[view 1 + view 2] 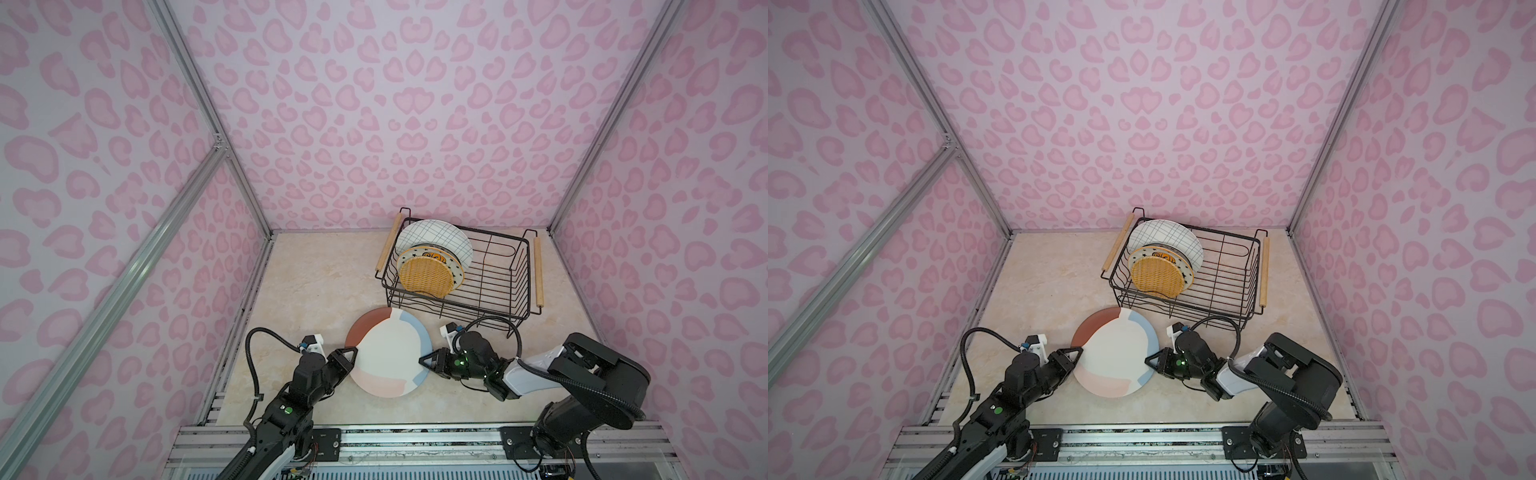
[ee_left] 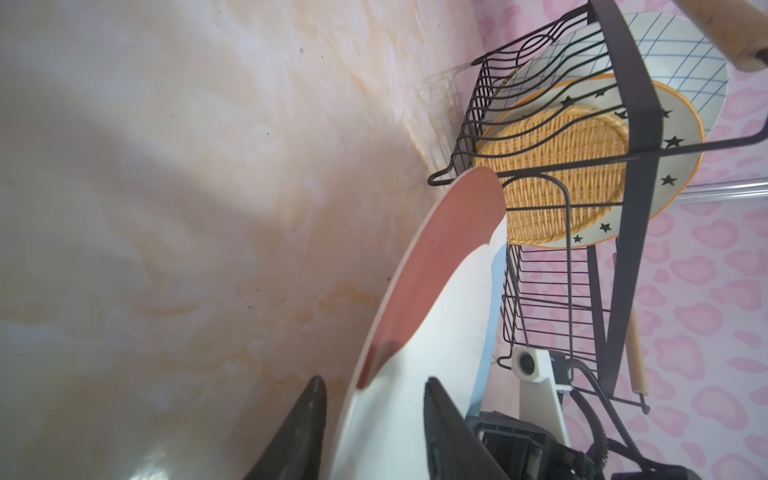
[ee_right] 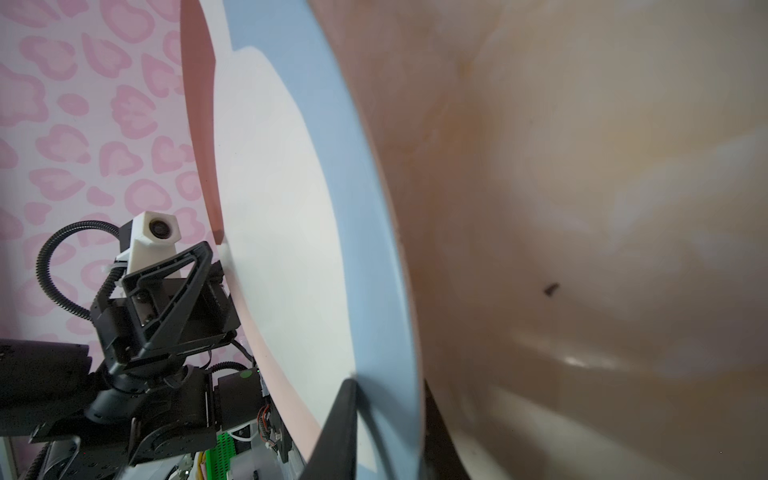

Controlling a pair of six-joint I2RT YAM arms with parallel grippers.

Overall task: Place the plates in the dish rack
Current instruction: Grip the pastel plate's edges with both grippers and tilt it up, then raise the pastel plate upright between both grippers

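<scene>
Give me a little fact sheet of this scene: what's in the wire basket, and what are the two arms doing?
Rack: black wire dish rack with wooden handles, at the back of the table
In rack: three plates standing on edge at one end: grid plate, star plate, woven plate
Outside rack: one pastel plate, in front of the rack, between the arms
Right gripper: shut on the pastel plate's blue edge
Left gripper: fingers astride the opposite, red-brown edge; grip unclear
Room left: the rack's other end holds no plates
</scene>
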